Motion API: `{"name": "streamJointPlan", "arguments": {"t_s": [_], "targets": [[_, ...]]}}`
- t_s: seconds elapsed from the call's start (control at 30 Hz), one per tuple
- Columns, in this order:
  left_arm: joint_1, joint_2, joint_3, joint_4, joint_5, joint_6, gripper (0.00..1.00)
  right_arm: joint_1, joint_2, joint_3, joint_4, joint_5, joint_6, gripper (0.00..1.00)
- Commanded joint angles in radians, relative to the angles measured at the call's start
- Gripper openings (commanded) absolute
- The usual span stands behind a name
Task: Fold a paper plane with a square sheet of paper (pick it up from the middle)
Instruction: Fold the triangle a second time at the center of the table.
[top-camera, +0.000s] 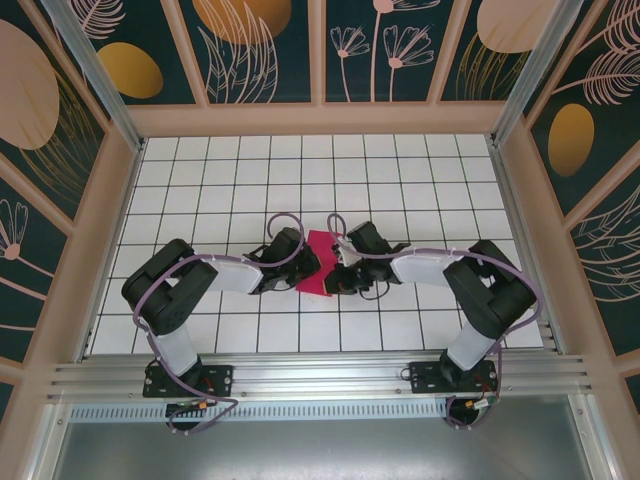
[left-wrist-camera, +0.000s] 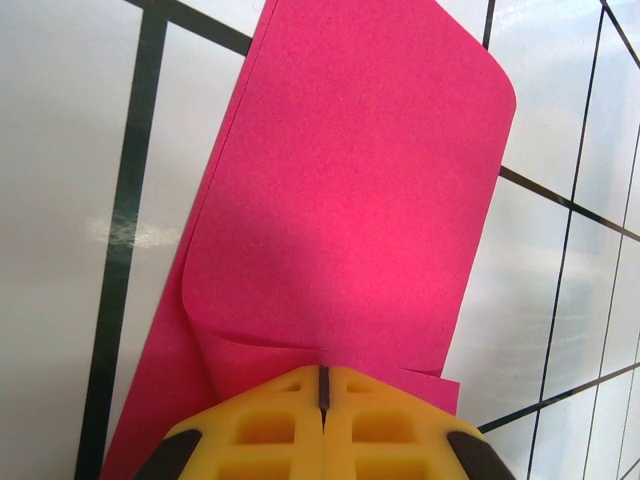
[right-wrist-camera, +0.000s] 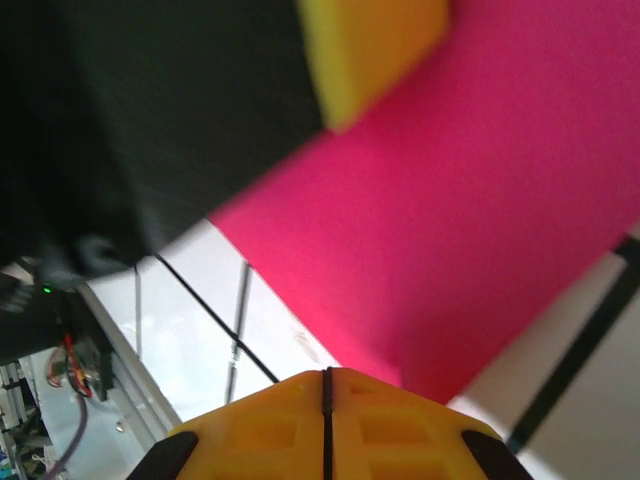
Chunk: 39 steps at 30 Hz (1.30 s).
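closest in the left wrist view: left gripper (left-wrist-camera: 322, 398) shut tight, yellow tips seam to seam, sitting on the near edge of the square sheet of paper (left-wrist-camera: 350, 200). can't tell if that edge is pinched or just pinned down. in the right wrist view: right gripper (right-wrist-camera: 326, 392) nearly closed, nothing visibly between the tips, pink corner just beyond them.

risks, as a guess:
- springing open or creasing crooked if either tip slides, given the flap bowed up rather than lying flat.
- dragging the whole sheet across the glossy table (left-wrist-camera: 60, 200) on any sideways push.
- clipping each other, with both grippers crowded together mid-table.

position: sheet between the two grippers, touching or nearly touching both. folded over on itself, with the rounded fold running away from the left tips toward the far side of the table. no dart shape yet, so probably early folds.
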Motion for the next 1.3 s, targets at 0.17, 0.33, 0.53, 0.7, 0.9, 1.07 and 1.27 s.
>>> {"name": "streamJointPlan", "arguments": {"t_s": [0.17, 0.33, 0.53, 0.7, 0.9, 1.07, 1.27], "targets": [[0.002, 0.019, -0.028, -0.068, -0.021, 0.015, 0.04, 0.006, 0.073, 0.074, 0.007, 0.031, 0.057, 0.12], [0.001, 0.021, -0.028, -0.069, -0.021, 0.016, 0.04, -0.014, 0.124, 0.032, 0.030, 0.048, 0.063, 0.11], [0.001, 0.025, -0.030, -0.065, -0.025, 0.015, 0.04, -0.014, 0.136, -0.017, 0.018, 0.053, 0.059, 0.11], [0.002, 0.024, -0.033, -0.065, -0.026, 0.013, 0.04, -0.014, 0.068, -0.025, 0.004, 0.031, 0.056, 0.11], [0.001, 0.020, -0.040, -0.067, -0.031, 0.011, 0.04, -0.013, 0.053, -0.082, 0.036, 0.002, 0.072, 0.12], [0.001, 0.021, -0.039, -0.068, -0.032, 0.010, 0.04, -0.011, 0.042, -0.102, 0.048, -0.008, 0.076, 0.12], [0.001, 0.018, -0.042, -0.074, -0.041, 0.011, 0.03, -0.013, 0.011, -0.157, 0.081, 0.001, 0.086, 0.12]]}}
